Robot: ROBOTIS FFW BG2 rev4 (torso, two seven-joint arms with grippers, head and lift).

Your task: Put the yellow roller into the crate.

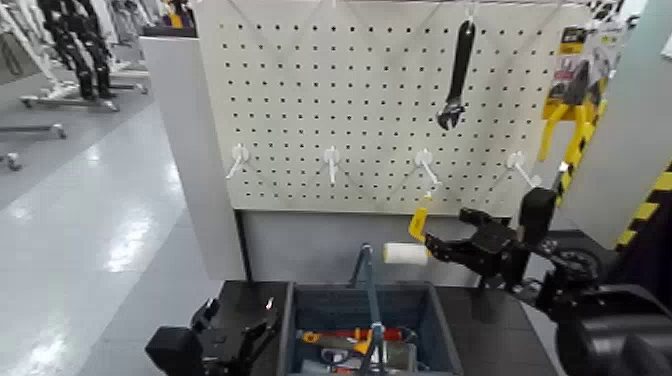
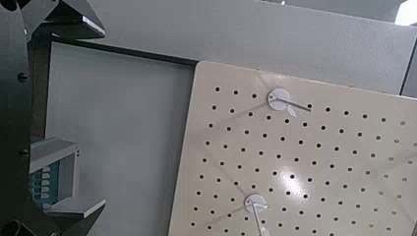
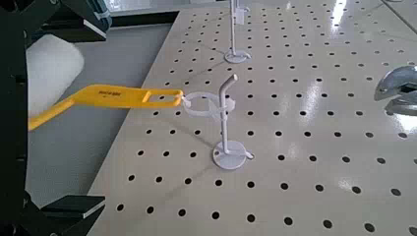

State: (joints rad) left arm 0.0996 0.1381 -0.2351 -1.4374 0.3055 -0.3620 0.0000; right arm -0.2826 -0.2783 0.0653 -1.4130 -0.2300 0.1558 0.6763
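Near our lens, the right gripper (image 1: 432, 243) open around the yellow roller (image 3: 69, 90), handle ring still on its peg (image 3: 227, 123); crate (image 1: 440, 322) below; left gripper (image 1: 243, 325) idle, fingers spread.

text: none legible | labels: none legible | numbers: none

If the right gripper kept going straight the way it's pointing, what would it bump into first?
The right gripper, open around the yellow roller, points toward the pegboard. The roller's handle is already at a white hook, so probably that hook, then the board, though depth is unclear.
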